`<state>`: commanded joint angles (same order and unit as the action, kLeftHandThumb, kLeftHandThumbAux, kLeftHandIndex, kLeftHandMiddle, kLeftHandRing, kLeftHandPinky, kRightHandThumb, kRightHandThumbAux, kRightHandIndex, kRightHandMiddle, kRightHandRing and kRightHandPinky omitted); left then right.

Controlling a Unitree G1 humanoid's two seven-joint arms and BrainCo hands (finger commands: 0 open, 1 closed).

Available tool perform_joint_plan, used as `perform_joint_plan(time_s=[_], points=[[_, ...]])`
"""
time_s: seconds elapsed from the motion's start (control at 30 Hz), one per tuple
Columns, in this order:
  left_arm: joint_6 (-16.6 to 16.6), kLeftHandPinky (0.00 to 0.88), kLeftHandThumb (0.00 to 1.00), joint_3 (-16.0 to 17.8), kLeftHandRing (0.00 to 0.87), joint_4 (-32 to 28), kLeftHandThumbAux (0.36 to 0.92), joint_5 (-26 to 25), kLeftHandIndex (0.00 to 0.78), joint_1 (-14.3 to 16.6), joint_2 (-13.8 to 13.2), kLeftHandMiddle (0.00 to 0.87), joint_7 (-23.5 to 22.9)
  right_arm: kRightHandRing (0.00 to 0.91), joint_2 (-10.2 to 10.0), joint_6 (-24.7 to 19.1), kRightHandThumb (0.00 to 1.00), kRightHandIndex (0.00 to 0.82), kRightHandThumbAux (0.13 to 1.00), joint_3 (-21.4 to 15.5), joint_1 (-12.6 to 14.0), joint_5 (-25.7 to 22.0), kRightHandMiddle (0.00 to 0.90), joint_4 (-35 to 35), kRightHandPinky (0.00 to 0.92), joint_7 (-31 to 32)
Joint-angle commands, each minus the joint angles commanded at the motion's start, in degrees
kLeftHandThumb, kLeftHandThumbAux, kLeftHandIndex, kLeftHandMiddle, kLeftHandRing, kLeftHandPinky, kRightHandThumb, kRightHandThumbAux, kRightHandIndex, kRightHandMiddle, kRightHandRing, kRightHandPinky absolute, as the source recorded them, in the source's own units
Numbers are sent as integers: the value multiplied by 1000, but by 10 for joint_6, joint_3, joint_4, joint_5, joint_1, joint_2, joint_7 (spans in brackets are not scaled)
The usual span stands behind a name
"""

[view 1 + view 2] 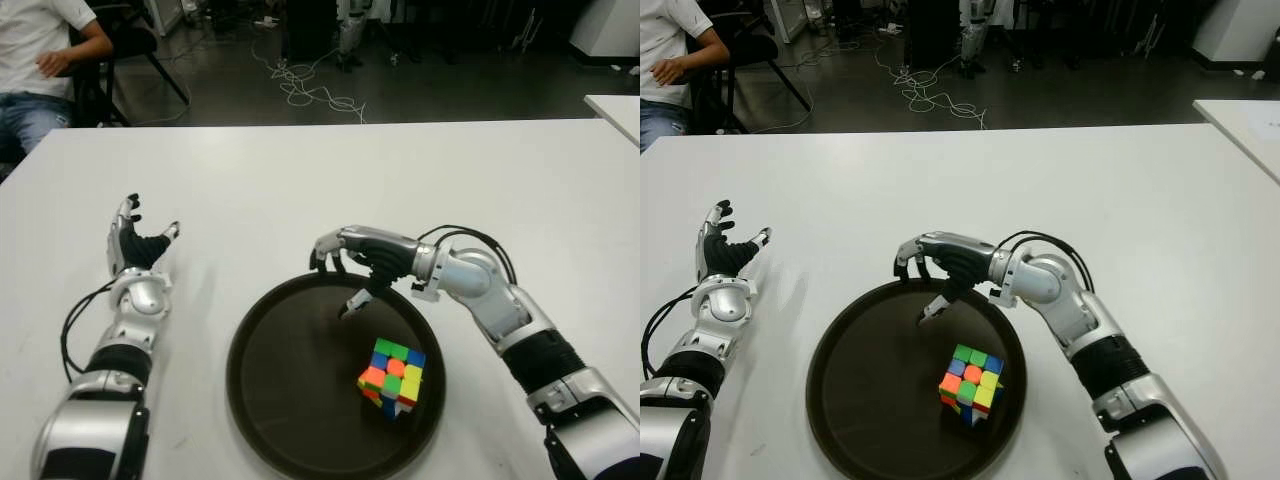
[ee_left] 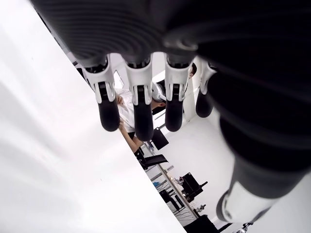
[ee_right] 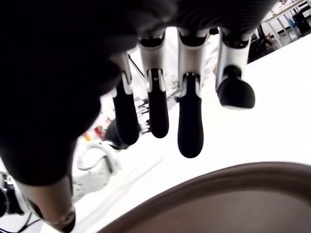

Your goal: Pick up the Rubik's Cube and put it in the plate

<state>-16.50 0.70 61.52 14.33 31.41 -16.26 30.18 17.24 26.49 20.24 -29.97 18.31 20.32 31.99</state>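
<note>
The Rubik's Cube [image 1: 393, 376] lies inside the dark round plate [image 1: 270, 380], toward its right side, tilted on an edge. My right hand [image 1: 345, 265] hovers over the plate's far rim, apart from the cube, fingers curled and empty; in the right wrist view its fingers [image 3: 189, 121] hang above the plate rim [image 3: 233, 184]. My left hand [image 1: 138, 245] shows at the left on the white table [image 1: 300, 180], fingers relaxed and holding nothing.
A seated person [image 1: 40, 60] is at the far left beyond the table. Cables [image 1: 310, 90] lie on the floor behind. Another white table corner [image 1: 615, 110] shows at the far right.
</note>
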Motion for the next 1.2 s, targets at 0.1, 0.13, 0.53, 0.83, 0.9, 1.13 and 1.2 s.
perform_joint_plan(time_s=[0.1, 0.13, 0.53, 0.83, 0.9, 1.13, 1.2], points=[[0, 168, 276, 0, 154, 0, 759, 0, 98, 0, 0, 151, 0, 825, 6, -12, 0, 435, 731, -9, -3, -4, 784, -3, 820, -5], [0, 169, 277, 0, 154, -1, 759, 0, 99, 0, 0, 151, 0, 822, 9, -15, 0, 431, 728, -16, -5, -6, 781, -1, 818, -10], [5, 191, 254, 4, 167, -1, 757, -8, 95, 1, 2, 159, -4, 736, -28, 21, 0, 383, 755, -87, -20, -33, 670, 119, 738, -160], [5, 156, 271, 4, 148, 1, 756, -8, 97, 1, 1, 150, -5, 795, -60, 56, 16, 528, 758, -138, -38, -76, 740, 190, 798, -231], [5, 169, 270, 5, 157, 0, 757, -10, 96, 1, 2, 155, -6, 807, -66, 74, 48, 550, 749, -151, -48, -83, 757, 214, 806, -252], [4, 168, 261, 5, 159, -1, 747, -9, 97, 1, 4, 159, -5, 773, -65, 116, 80, 534, 733, -178, -92, -72, 716, 295, 782, -334], [4, 173, 261, 4, 160, -2, 747, -9, 99, 1, 3, 160, -5, 761, -65, 122, 84, 526, 733, -179, -100, -66, 700, 312, 772, -353]])
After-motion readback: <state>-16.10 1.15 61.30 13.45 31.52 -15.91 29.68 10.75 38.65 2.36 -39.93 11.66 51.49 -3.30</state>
